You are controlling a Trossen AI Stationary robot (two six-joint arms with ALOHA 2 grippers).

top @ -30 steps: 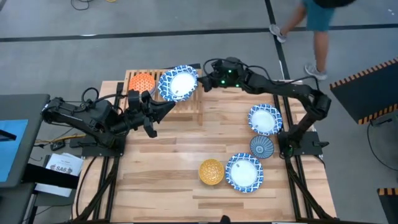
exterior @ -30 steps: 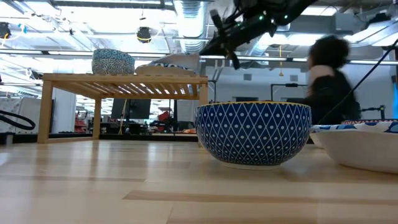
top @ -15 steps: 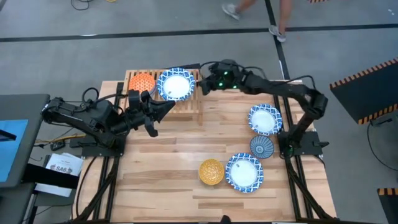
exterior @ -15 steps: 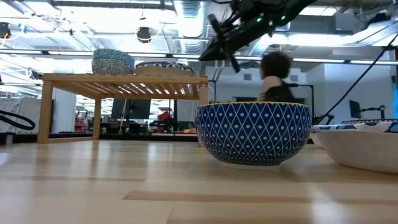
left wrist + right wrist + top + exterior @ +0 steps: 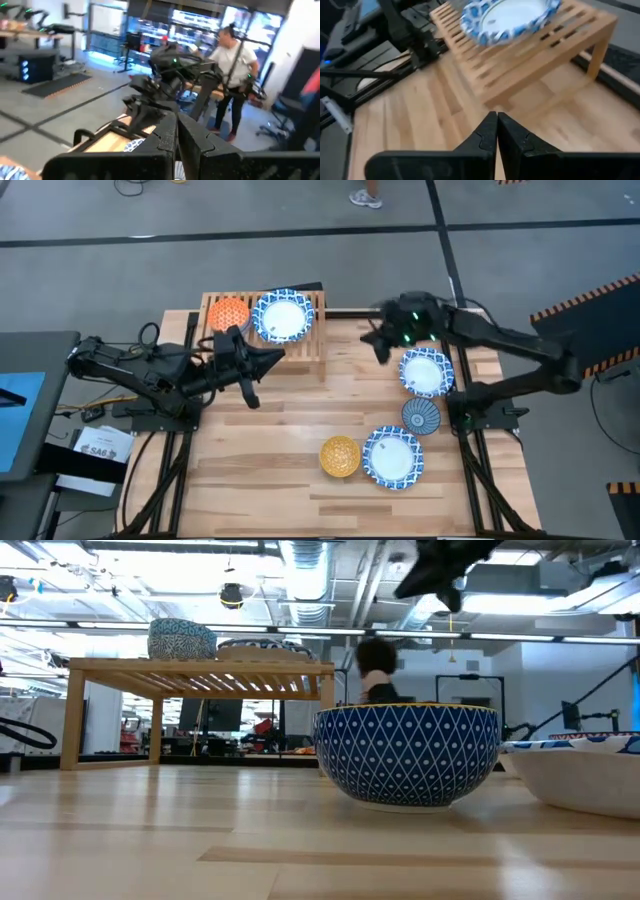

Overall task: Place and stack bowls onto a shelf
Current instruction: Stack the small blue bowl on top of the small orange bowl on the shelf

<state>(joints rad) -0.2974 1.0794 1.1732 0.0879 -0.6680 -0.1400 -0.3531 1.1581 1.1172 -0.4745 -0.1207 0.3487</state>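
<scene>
The light-wood shelf (image 5: pixel 300 345) stands at the table's far edge. On its slats sit the orange bowl (image 5: pixel 229 312) and, beside it, a wide blue-and-white bowl (image 5: pixel 283 316) (image 5: pixel 510 15). My right gripper (image 5: pixel 378 342) (image 5: pixel 496 120) is shut and holds nothing, hovering right of the shelf above the table. My left gripper (image 5: pixel 272 357) (image 5: pixel 175 131), shut, waits by the shelf's near edge. On the table's right half rest two wide bowls (image 5: pixel 425 371) (image 5: pixel 393 457), the dark blue bowl (image 5: pixel 421 416) and the yellow bowl (image 5: pixel 340 456).
In the low view a small bowl with a blue lattice outside (image 5: pixel 407 752) and a wide bowl's rim (image 5: pixel 585 765) stand close in front. The shelf (image 5: pixel 200 667) is behind on the left. A person (image 5: pixel 227 55) moves beyond the table's far side.
My right gripper set the tilted wide bowl flat on the shelf beside the orange bowl and let go. It then drew back toward the table's right and near side. The bowl stays where it was put. A person walked past behind the table.
</scene>
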